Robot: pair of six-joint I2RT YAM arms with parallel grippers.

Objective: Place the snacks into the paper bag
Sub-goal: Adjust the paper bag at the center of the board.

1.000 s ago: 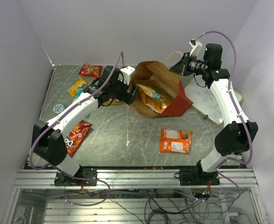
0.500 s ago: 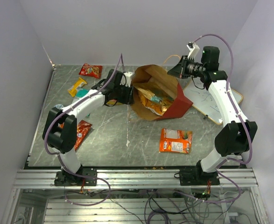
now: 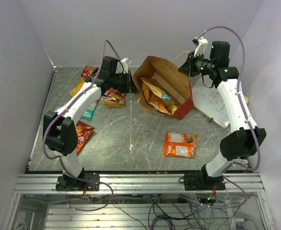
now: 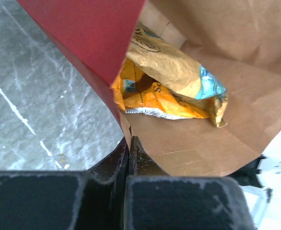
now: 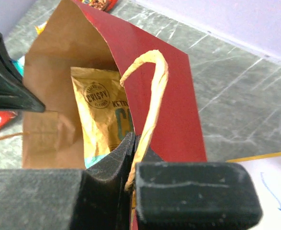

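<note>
paper bag (image 3: 165,72): red outside, kraft inside, tilted, mouth wide open, far centre of table (image 3: 140,139). gold and orange chip bags (image 3: 155,98) inside it. orange flat pack (image 3: 180,144) lies flat nearer. left side: red Doritos bag (image 3: 82,135), teal packet (image 3: 88,114), yellow packet (image 3: 78,88), red packet (image 3: 114,97).

scribbled white board (image 3: 208,102) with tan edge, lying on grey marbled table (image 3: 140,132), far right

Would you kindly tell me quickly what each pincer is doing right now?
Left pincer: closed on the paper bag's rim.
Right pincer: closed on the bag's tan handle.
</note>
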